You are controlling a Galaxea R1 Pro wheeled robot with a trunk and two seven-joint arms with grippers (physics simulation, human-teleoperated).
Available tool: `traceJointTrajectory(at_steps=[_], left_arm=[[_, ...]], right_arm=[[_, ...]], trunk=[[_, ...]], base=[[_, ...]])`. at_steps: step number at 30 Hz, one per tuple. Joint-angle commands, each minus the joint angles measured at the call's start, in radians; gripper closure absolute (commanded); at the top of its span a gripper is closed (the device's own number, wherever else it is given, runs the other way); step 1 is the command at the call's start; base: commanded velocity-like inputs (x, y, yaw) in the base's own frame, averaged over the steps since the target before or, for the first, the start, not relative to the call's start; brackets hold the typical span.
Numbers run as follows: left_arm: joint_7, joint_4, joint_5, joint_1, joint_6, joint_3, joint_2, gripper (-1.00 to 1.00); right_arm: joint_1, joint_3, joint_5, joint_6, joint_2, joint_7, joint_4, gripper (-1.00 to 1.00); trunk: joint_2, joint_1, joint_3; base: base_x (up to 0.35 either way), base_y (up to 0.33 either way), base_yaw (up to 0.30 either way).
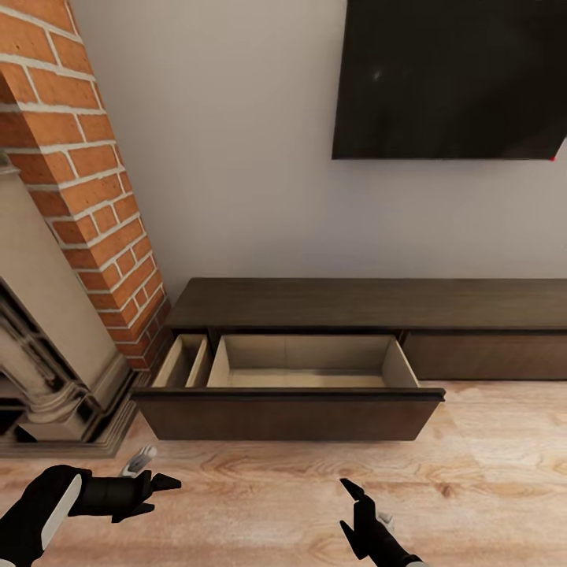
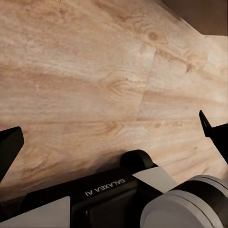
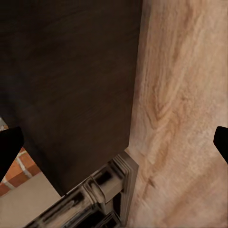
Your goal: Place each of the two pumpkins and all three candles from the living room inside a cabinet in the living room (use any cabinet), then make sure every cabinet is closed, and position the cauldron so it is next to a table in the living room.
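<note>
Down at the lower left of the head view the left gripper [image 1: 157, 488] hangs over the wooden floor [image 1: 488, 472], its jaws spread wide with nothing between them; the left wrist view shows its black fingers [image 2: 9, 145] far apart above bare planks. At the lower middle the right gripper [image 1: 354, 504] is likewise parted wide and empty. Just beyond them, mid-frame, the cabinet [image 1: 362, 303] has its drawer [image 1: 287, 413] pulled out, pale inside, with nothing in the part I can see. To the left rises the brick fireplace [image 1: 87, 181]. Upper right, a dark screen [image 1: 453, 79] hangs on the wall.
</note>
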Motion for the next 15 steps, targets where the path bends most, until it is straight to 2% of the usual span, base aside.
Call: traceJointTrajectory(at_steps=[1,3,6,15], left_arm=[[0.0,0.0,0.0,0.0,0.0,0.0,0.0,-1.0],[0.0,0.0,0.0,0.0,0.0,0.0,-0.002,-1.0],[0.0,0.0,0.0,0.0,0.001,-0.001,-0.004,-1.0],[0.001,0.0,-0.002,0.0,-0.001,-0.001,-0.005,-1.0]], right_arm=[[0.0,0.0,0.0,0.001,-0.009,0.0,0.0,-1.0],[0.0,0.0,-0.001,0.001,-0.029,-0.002,0.0,-1.0],[0.0,0.0,-0.001,0.002,-0.037,-0.007,0.0,-1.0],[0.0,-0.001,-0.001,-0.002,-0.038,0.001,0.001,-1.0]], trunk=[[0.007,-0.004,0.003],[0.021,-0.012,0.009],[0.042,-0.023,0.019],[0.105,-0.058,0.047]], base=[[0.0,0.0,0.0],[0.0,0.0,0.0],[0.0,0.0,0.0],[0.0,0.0,0.0]])
